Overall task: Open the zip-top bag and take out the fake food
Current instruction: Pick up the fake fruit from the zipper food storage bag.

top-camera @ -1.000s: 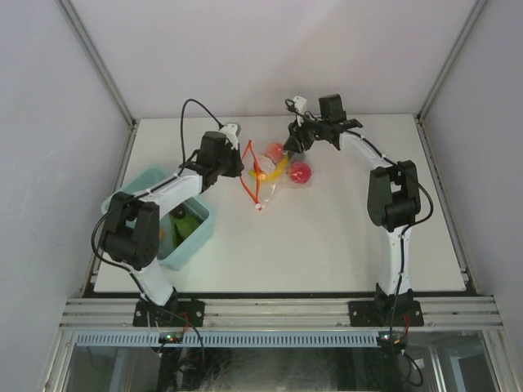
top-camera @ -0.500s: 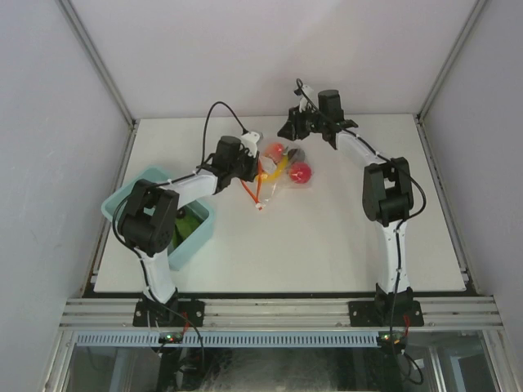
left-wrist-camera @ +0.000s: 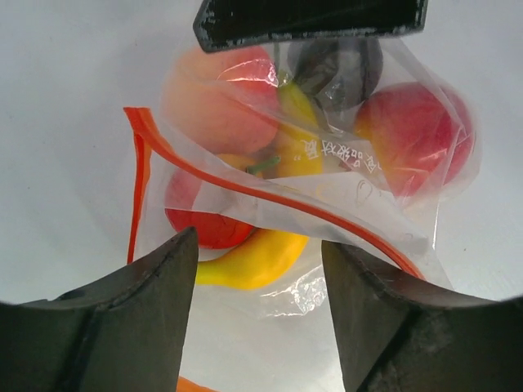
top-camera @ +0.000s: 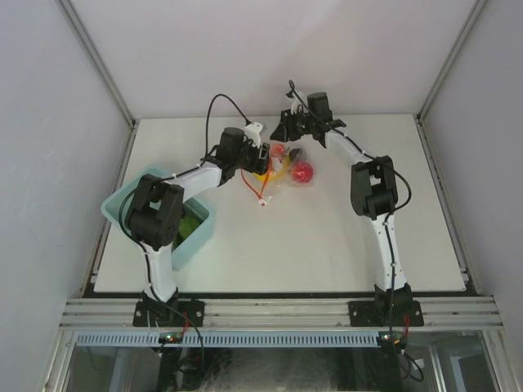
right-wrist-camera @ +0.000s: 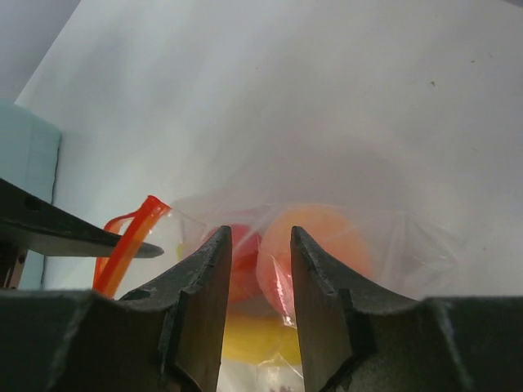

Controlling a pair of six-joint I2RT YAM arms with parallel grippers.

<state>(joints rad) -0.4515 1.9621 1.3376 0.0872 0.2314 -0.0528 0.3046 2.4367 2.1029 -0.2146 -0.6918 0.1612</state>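
Note:
The zip-top bag (top-camera: pixel 282 167) lies at the back middle of the table with its red-orange zip strip (left-wrist-camera: pixel 245 192) parted. Its white slider (top-camera: pixel 261 204) lies nearest the arms. The fake food is inside: a yellow banana (left-wrist-camera: pixel 253 257), a red apple (left-wrist-camera: pixel 417 135), an orange-peach fruit (left-wrist-camera: pixel 216 98), a red piece (left-wrist-camera: pixel 204 220) and a dark purple piece (left-wrist-camera: pixel 339 69). My left gripper (left-wrist-camera: pixel 260 241) stands open at the bag's mouth, its fingers on either side of the banana's end. My right gripper (right-wrist-camera: pixel 260 233) is at the bag's far end, jaws narrow with a fold of film between them.
A light blue bin (top-camera: pixel 131 204) stands at the table's left edge under my left arm, with a green piece (top-camera: pixel 189 224) in it. The bin's corner (right-wrist-camera: pixel 24 139) shows at the left of the right wrist view. White walls enclose the table.
My left gripper has moved a little right from the bag's left edge to its mouth and opened. My right gripper has shifted a little left and back at the bag's far end.

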